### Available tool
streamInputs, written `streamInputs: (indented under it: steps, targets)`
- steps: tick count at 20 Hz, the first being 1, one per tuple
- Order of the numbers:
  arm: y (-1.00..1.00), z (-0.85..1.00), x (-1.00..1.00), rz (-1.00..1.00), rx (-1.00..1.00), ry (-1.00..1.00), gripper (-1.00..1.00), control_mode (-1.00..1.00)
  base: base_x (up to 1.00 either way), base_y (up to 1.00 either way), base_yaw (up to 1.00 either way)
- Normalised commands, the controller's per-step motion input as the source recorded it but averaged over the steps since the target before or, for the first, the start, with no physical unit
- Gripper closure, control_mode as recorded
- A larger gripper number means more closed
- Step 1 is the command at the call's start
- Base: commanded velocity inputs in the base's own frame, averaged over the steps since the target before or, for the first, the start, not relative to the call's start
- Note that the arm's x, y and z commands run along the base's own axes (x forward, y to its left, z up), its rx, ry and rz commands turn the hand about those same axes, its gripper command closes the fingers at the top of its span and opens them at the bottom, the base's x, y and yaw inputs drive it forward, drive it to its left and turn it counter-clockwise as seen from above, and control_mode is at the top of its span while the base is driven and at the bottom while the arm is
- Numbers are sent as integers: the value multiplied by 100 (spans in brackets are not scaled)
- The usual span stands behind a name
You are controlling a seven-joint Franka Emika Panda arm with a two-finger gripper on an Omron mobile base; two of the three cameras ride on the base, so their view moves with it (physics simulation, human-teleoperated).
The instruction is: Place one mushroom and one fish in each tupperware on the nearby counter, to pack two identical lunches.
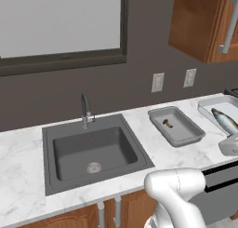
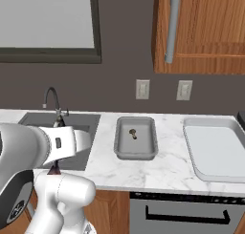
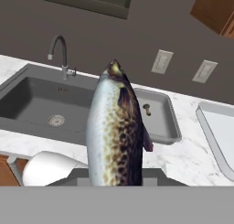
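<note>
Held a speckled fish (image 3: 116,131) upright in the gripper (image 3: 115,179), jaws clamped on its lower body, head pointing up. Hung above the white marble bench (image 2: 162,171), right of the sink (image 1: 93,150). Sat further back: the darker, smaller tupperware (image 2: 136,152), one brown mushroom (image 2: 133,133) lying inside. Lay just beyond to the right: the paler, shallow tupperware (image 2: 191,156). Showed the fish again at the left base view's right edge (image 1: 224,120).

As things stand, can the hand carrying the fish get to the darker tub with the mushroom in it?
Probably yes: the fish is held above the counter, and the darker tub lies open ahead, with nothing between.
</note>
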Motion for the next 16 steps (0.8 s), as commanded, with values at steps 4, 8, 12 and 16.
streamInputs:
  steps: [4, 8, 12, 16]
  targets:
    - [0, 0, 0, 0, 0, 0, 100, 100, 100, -27, 0]
    - [0, 0, 0, 0, 0, 0, 100, 100, 100, -34, 0]
    - [-5, -4, 24, -2, 0, 8, 100, -100, 71, -18, -1]
    - [-12, -31, 99, -21, -3, 35, 100, -100, 0, 0, 0]
